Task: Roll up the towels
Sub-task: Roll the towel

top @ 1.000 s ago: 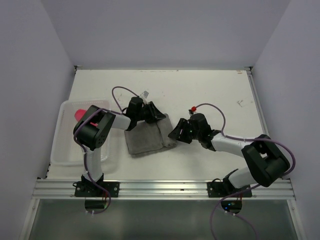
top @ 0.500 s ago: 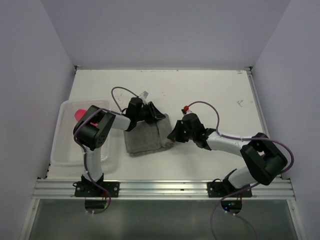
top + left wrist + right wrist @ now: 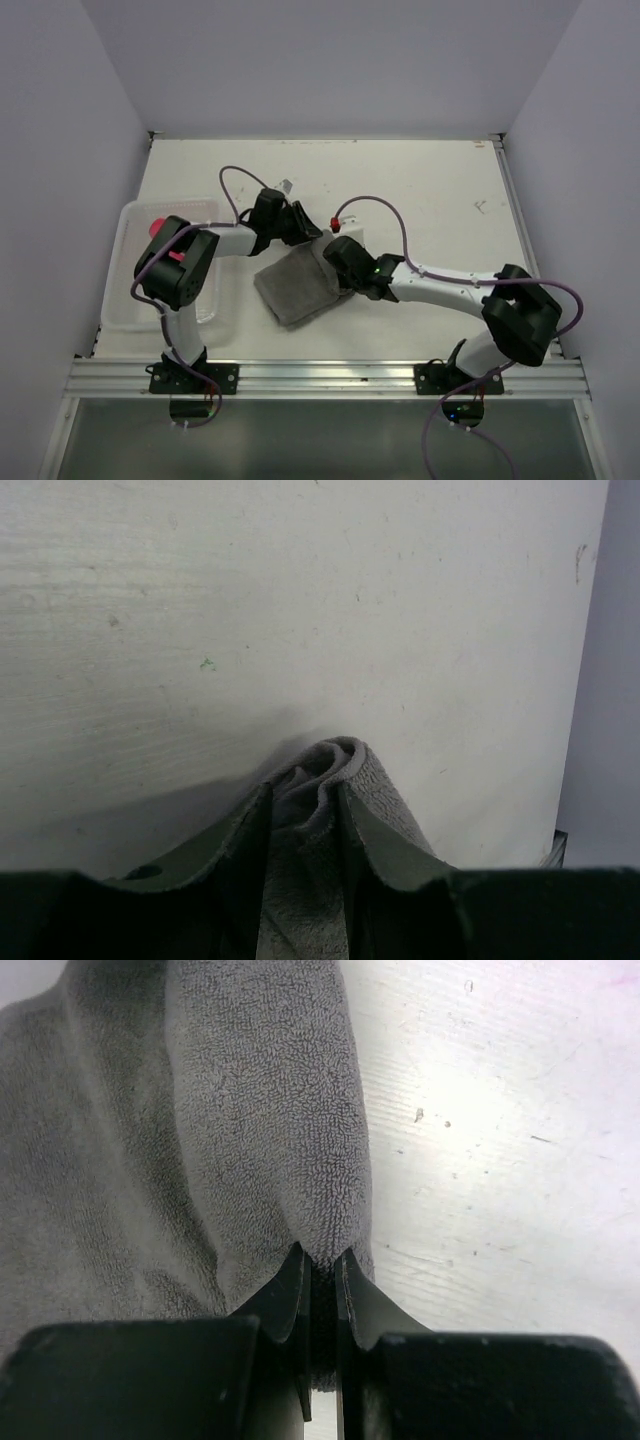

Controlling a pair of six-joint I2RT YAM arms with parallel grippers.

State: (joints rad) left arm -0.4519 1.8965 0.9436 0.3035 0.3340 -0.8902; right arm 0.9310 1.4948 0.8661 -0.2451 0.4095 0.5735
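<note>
A grey towel [image 3: 295, 287] lies crumpled and skewed on the white table, between both grippers. My left gripper [image 3: 312, 232] pinches the towel's far corner; in the left wrist view its jaws [image 3: 303, 798] are shut on a bunched fold of grey towel [image 3: 378, 783]. My right gripper [image 3: 336, 262] grips the towel's right edge; in the right wrist view it [image 3: 320, 1260] is shut tight on a lifted fold of the grey towel [image 3: 230, 1110]. A pink-red towel [image 3: 157, 227] shows in the far end of the basket at the left.
The white plastic basket [image 3: 120, 300] sits at the table's left edge beside the left arm. Purple cables [image 3: 385, 205] loop over both arms. Walls close the table on three sides, and a metal rail [image 3: 320, 378] runs along the near edge.
My right gripper shut on the grey towel's right edge and turned in place. The towel went from flat to skewed and bunched. My left gripper held its grip, shifting slightly.
</note>
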